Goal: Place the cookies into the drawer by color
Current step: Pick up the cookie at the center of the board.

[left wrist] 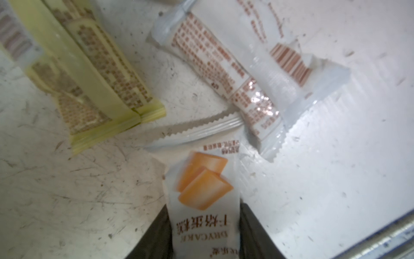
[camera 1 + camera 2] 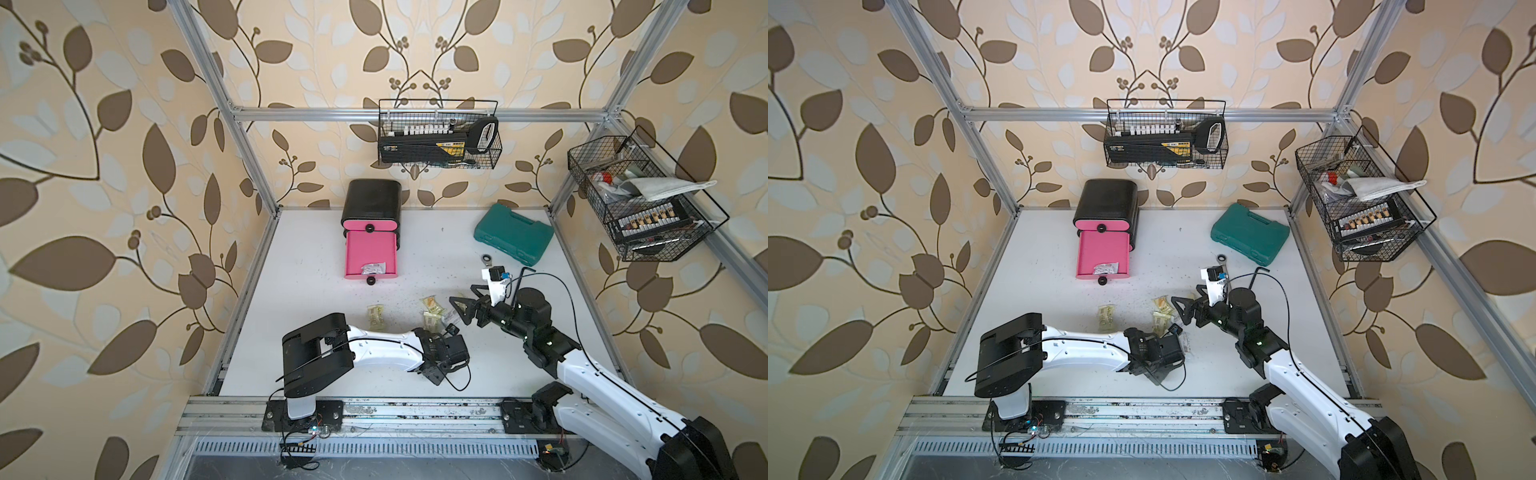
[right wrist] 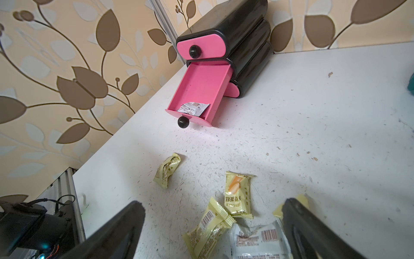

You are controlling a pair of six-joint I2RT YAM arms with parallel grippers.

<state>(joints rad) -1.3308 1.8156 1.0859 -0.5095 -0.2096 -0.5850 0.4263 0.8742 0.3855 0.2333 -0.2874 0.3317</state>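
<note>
The black drawer cabinet stands at the back left with its pink middle drawer pulled out; one white cookie packet lies at the drawer's front. Pale yellow cookies and a white one lie loose in mid-table. My left gripper is closing on a white cookie packet printed with orange biscuits, low over the table beside another white packet and a yellow one. My right gripper hovers open above the pile, nothing between its fingers.
A teal tool case lies at the back right, with a small ratchet wrench in front of it. Wire baskets hang on the back wall and the right wall. A metal rail runs along the front edge.
</note>
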